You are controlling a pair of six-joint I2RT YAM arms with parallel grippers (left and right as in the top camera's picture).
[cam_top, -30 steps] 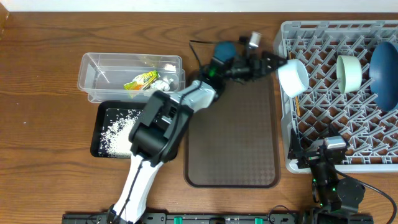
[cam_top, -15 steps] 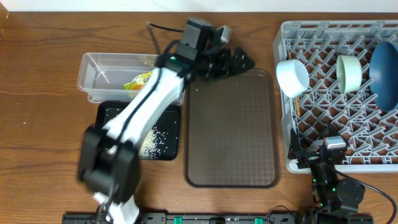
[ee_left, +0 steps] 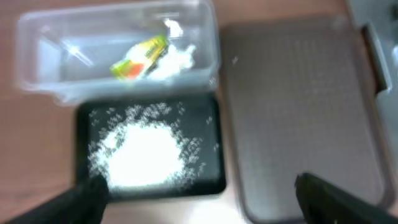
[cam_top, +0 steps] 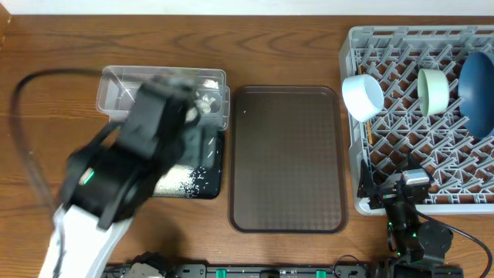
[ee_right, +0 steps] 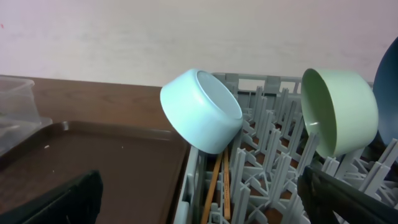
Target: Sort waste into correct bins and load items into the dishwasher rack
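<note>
The desk [cam_top: 309, 46] is brown wood with a strong grain, and a pale wall [ee_right: 186, 31] closes it off at 12 o'clock.

My left arm [cam_top: 116, 170] shows as a blur at 9 o'clock, hanging above the two bins. My left jaws stand wide apart with nothing between them. Below them, the clear tub [ee_left: 37, 62] sits at 10 o'clock on the desk. It holds the yellow-green snack wrapper [ee_left: 140, 57], with the white tissue wad [ee_left: 177, 56] touching it at its 3 o'clock. Just beside the tub, at its 6 o'clock, lies the black tray [ee_left: 208, 118] with a heap of white rice scraps [ee_left: 140, 152] spread over its floor.

The brown serving tray [cam_top: 287, 158] lies in the middle of the desk, at 3 o'clock of both bins.

The grey dishwasher rack [cam_top: 401, 177] fills the 3 o'clock side. The white bowl [cam_top: 363, 94] leans tilted on its side at the rack's 10 o'clock edge. The wooden chopsticks [ee_right: 216, 183] lie among the pegs beneath it. The mint-green bowl [cam_top: 434, 89] stands on edge between pegs at 3 o'clock of the white bowl. The blue dish [cam_top: 478, 81] stands upright beyond it, cut by the frame.

My right jaws are spread wide and empty, low at the rack's 6 o'clock edge.
</note>
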